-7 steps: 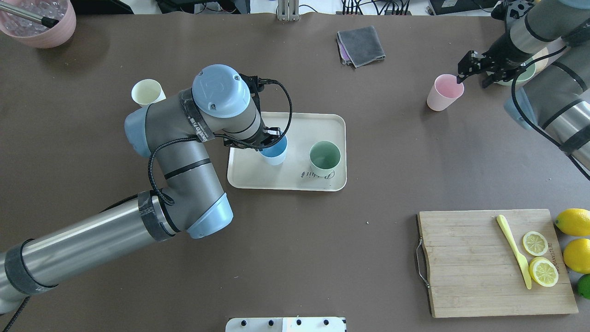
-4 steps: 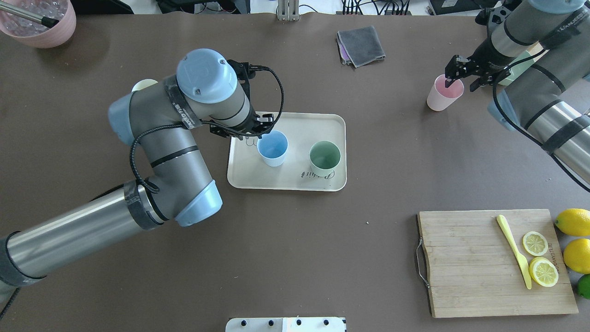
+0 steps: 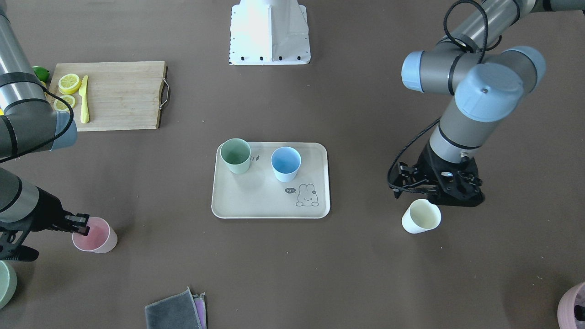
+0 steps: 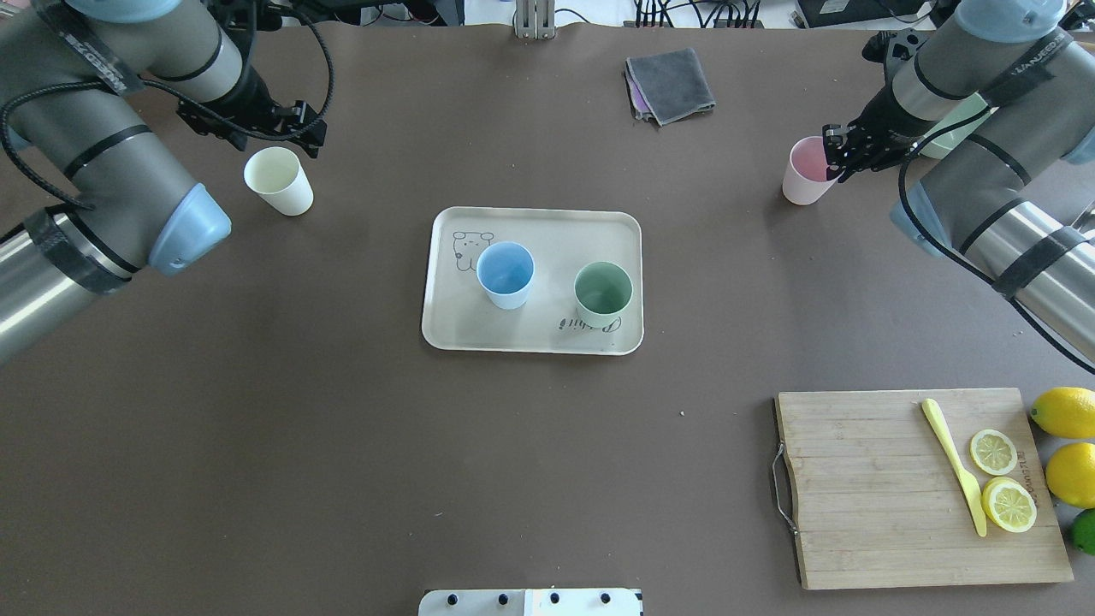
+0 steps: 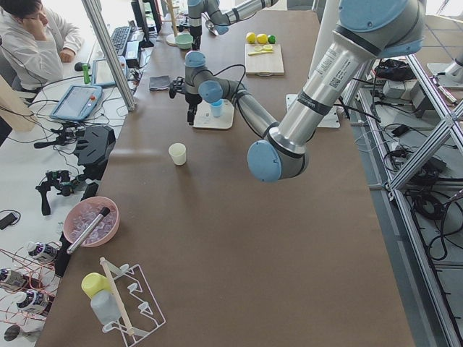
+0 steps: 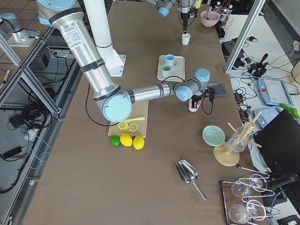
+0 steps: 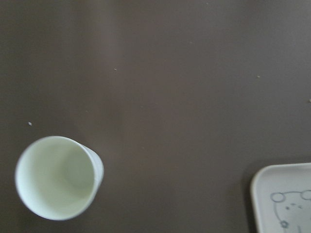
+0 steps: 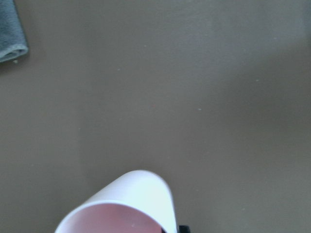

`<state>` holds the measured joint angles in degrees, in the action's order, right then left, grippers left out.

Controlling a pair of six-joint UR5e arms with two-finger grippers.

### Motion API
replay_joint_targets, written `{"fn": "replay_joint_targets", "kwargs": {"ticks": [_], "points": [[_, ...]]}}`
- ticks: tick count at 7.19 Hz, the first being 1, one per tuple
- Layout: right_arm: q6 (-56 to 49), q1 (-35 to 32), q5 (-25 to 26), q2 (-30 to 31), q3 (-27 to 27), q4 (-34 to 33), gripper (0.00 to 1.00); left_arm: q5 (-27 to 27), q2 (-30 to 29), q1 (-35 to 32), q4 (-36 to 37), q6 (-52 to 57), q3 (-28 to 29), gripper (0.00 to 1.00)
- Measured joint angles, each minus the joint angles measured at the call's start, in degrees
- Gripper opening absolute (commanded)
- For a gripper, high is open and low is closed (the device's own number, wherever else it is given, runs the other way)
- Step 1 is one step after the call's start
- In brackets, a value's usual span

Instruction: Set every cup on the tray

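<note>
Tray (image 4: 535, 338) at the centre of the table (image 4: 547, 479), bearing the light blue cup (image 4: 506, 274) and, near it but apart, the sage green cup (image 4: 603, 293), both upright. The pink cup (image 4: 804, 175) is on the table well to the tray's right, its rim between the right gripper's closing fingers, one finger inside the mouth. The cream-yellow cup (image 4: 278, 180) stands free, well to the tray's left, with the left gripper (image 4: 304, 133) just beyond it and not touching; its jaws are wide open.
</note>
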<state>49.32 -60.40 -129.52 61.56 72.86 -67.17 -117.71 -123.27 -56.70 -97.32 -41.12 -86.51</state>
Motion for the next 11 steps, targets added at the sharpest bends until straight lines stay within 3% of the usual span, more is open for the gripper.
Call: {"fn": "replay_joint_targets", "kwargs": {"ticks": [3, 5, 6, 7, 9, 10, 11], "points": [[1.9, 3.4, -1.7, -1.4, 5.9, -0.5, 0.00, -2.5, 0.5, -3.4, -8.6, 4.1, 11.0, 0.92], [5.6, 8.7, -1.3, -3.8, 8.3, -0.2, 0.00, -3.6, 1.1, -2.3, -10.5, 4.0, 12.0, 0.74], [7.3, 10.8, -0.4, -4.9, 8.7, -0.2, 0.00, -3.8, 1.6, -1.4, -11.1, 4.0, 12.1, 0.21], [8.4, 12.6, 0.9, -5.7, 8.7, -0.1, 0.00, -3.8, 2.0, -0.3, -11.8, 3.7, 12.1, 0.00], [9.6, 15.1, 2.9, -6.6, 8.6, -0.1, 0.00, -3.9, 1.9, 1.1, -12.0, 2.8, 11.4, 0.00], [10.1, 15.9, 3.2, -7.1, 8.5, -0.1, 0.91, -5.1, 0.7, 1.3, -10.9, 1.5, 10.2, 0.00], [11.3, 16.6, 4.0, -7.7, 8.2, -0.1, 1.00, -7.4, -1.8, 1.8, -9.5, -2.4, 9.0, 0.00]]}}
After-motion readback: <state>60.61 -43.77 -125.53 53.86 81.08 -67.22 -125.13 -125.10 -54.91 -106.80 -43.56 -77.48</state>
